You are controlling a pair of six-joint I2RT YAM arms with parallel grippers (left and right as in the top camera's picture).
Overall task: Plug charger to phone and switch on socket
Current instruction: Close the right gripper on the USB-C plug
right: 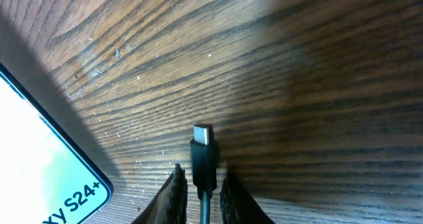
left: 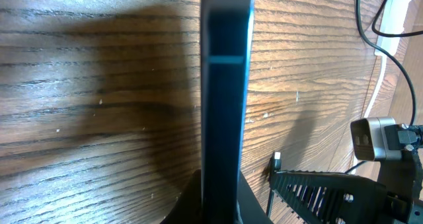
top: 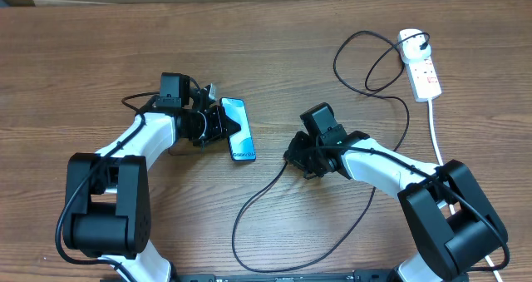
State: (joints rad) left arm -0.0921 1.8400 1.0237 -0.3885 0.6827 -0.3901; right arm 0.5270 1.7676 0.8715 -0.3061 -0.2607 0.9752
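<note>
My left gripper (top: 216, 126) is shut on the phone (top: 238, 130), gripping it by its front and back faces. The phone shows its light-blue screen in the overhead view and stands edge-on between the jaws (left: 221, 201) in the left wrist view (left: 227, 85). My right gripper (top: 290, 159) is part open around the charger connector (right: 203, 156); its metal tip points out past the fingers (right: 201, 187) just above the wood, a short way from the phone's "S24+" corner (right: 46, 171). The black charger cable (top: 249, 207) loops across the table to its plug in the white socket (top: 421, 66).
The socket's thick white cord (top: 436, 132) runs down the right side beside my right arm. Cable loops lie at the front centre and at the back right near the socket. The right gripper and its wrist camera (left: 370, 138) show at the lower right of the left wrist view.
</note>
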